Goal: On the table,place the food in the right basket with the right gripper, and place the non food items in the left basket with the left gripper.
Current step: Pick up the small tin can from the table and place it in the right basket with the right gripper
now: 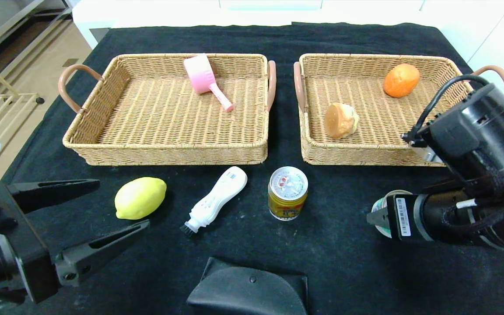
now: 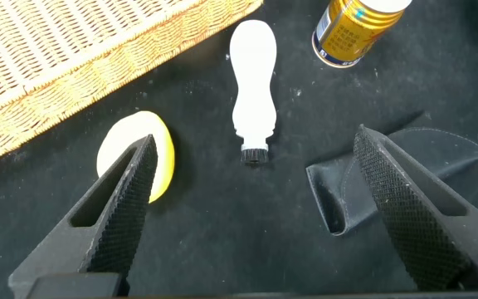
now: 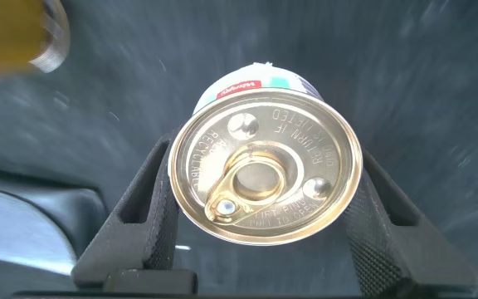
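slippage is the main worry at the right tool, whose two fingers stand on either side of a small pull-tab can near the right edge of the worktop; the pads look to be touching or nearly touching its round wall, so i judge it gripped or about to be. a smooth cylinder held low could tip or slide out on the way up if the squeeze is off-centre. the lift then has to clear the near rim of the right basket, which already holds an orange fruit and a cut bun-like piece; a low carry would knock that wall.

the left tool hangs wide apart and empty near the front left corner, with the lemon close by one finger. that is a trap: the lemon is food, so the left arm should pass it and go for the white brush lying towards the middle front. a careless reach could nudge the lemon and set it rolling, or bump the yellow drink can just beside the brush. the pink scoop already lies in the left basket.
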`<state>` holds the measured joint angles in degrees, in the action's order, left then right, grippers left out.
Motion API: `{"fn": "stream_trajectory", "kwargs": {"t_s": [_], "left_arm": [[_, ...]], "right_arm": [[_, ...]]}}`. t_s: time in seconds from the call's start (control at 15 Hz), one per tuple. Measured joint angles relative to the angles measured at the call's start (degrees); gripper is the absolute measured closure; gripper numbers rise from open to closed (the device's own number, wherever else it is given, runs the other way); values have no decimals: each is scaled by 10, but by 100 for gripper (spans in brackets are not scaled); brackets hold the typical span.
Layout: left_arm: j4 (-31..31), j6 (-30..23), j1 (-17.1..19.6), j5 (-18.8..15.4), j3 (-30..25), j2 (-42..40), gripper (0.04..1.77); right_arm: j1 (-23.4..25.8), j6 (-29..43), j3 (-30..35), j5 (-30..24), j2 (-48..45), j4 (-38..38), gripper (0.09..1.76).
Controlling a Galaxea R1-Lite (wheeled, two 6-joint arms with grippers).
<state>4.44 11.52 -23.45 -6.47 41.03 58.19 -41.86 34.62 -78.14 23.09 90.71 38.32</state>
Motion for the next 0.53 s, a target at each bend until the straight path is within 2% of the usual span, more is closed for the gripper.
{"fn": "stream_trajectory", "kwargs": {"t_s": [0.53], "left_arm": [[-1,0,0,0,0,0,9]], "right_arm": [[85,-76,-145,0,27,1,68]]}}
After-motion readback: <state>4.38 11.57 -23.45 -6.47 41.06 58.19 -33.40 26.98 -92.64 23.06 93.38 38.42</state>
